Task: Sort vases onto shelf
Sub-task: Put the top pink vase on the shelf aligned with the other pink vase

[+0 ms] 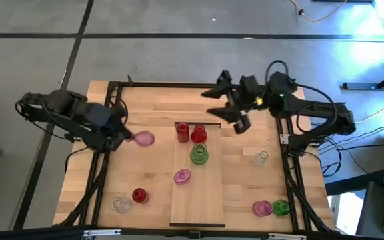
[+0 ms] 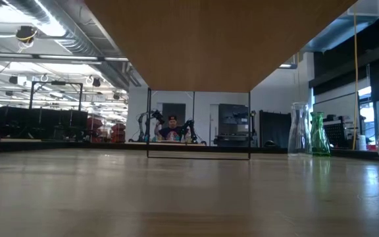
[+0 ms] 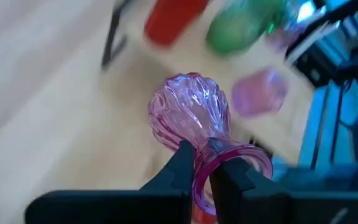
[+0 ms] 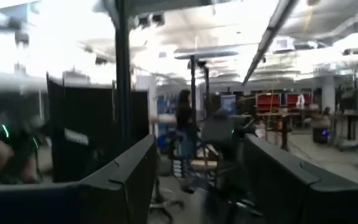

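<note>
Just left of the shelf, over the bare wooden surface, the left gripper has its fingers closed tight on the narrow neck of a pink vase, which it holds tipped on its side, belly pointing toward the board. The step in hand looks like the carry of this vase to the shelf, where two red vases, a green vase and another pink vase already stand. The next move probably calls for bringing the held vase, still on its side, over the far end of the shelf to meet the right gripper. The right gripper hangs above the far end of the shelf with its fingers spread apart and nothing between them. Other vases wait on the surface: a clear one and a red one at the near left, a clear one at the right, a pink and a green one at the near right. No brand, label or writing can be read anywhere.
</note>
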